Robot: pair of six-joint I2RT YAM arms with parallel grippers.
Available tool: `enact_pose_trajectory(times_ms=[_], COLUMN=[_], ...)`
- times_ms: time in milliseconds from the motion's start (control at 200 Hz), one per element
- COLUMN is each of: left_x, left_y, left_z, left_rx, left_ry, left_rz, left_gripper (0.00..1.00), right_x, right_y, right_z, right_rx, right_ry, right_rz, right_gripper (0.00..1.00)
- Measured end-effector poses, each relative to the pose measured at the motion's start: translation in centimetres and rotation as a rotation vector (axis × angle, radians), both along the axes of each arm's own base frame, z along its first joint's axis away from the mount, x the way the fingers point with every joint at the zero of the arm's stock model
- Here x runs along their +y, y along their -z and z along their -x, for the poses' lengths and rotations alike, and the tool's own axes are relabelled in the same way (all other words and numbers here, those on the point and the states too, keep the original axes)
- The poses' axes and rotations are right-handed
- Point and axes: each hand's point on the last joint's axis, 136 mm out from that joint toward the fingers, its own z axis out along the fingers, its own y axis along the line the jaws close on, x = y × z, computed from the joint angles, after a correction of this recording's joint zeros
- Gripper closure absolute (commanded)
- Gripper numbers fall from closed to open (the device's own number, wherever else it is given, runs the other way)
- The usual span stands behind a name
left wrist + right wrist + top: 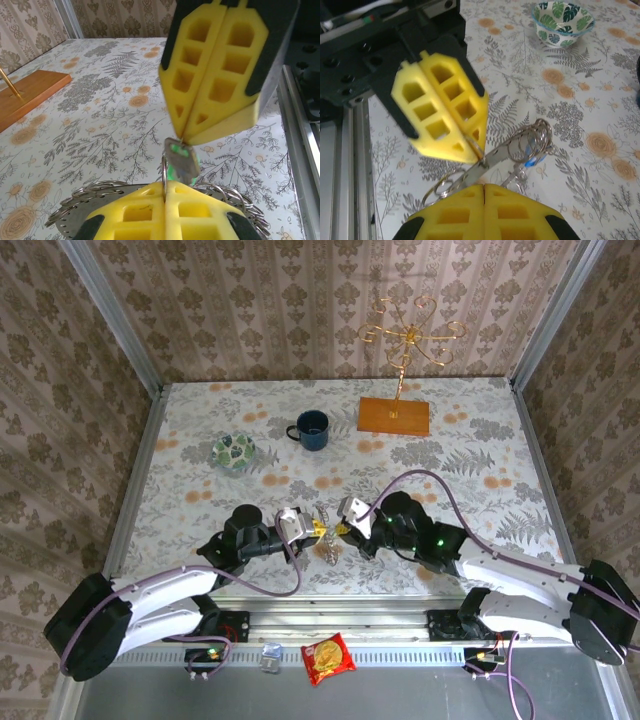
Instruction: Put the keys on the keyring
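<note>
Green key (181, 161) pinched in clenched right gripper (183, 139), just above keyring (64, 222) clamped by left gripper (165, 187), lower centre.

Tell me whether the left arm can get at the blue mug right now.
Probably not yet: the left gripper is shut on the keyring, though the table toward the mug looks free.
</note>
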Motion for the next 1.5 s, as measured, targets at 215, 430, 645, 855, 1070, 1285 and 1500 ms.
enact_pose_trajectory(times_ms=[215,430,645,855,1070,1285,1500], left_x=[-0.1,-0.2,-0.2,-0.2,-0.4,-0.5,-0.6], left_y=[0.1,0.0,-1.0,-1.4,-1.3,-1.3,-1.0], left_z=[-0.1,0.0,-0.6,-0.7,-0.6,-0.6,-0.6], left_rx=[0.004,0.006,-0.019,-0.020,-0.012,0.001,0.021], left_ry=[-0.002,0.004,-0.024,-0.033,-0.028,-0.030,-0.044], left_rz=[0.001,0.009,0.042,0.074,0.077,0.082,0.077], left_gripper=[1.00,1.00,1.00,1.00,1.00,1.00,1.00], right_x=[1.2,1.7,0.0,-1.6,-0.7,-0.1,0.2], right_y=[-0.5,-2.2,-2.1,-0.7,-0.3,-1.1,-1.6], right_z=[-0.8,-1.3,-1.0,-1.0,-1.2,-1.5,-1.9], right_rx=[0.030,0.025,0.038,0.099,0.138,0.143,0.145], right_ry=[0.024,0.053,0.110,0.168,0.158,0.148,0.155], right_rz=[-0.072,-0.156,-0.180,-0.200,-0.228,-0.279,-0.314], right_gripper=[1.00,1.00,1.00,1.00,1.00,1.00,1.00])
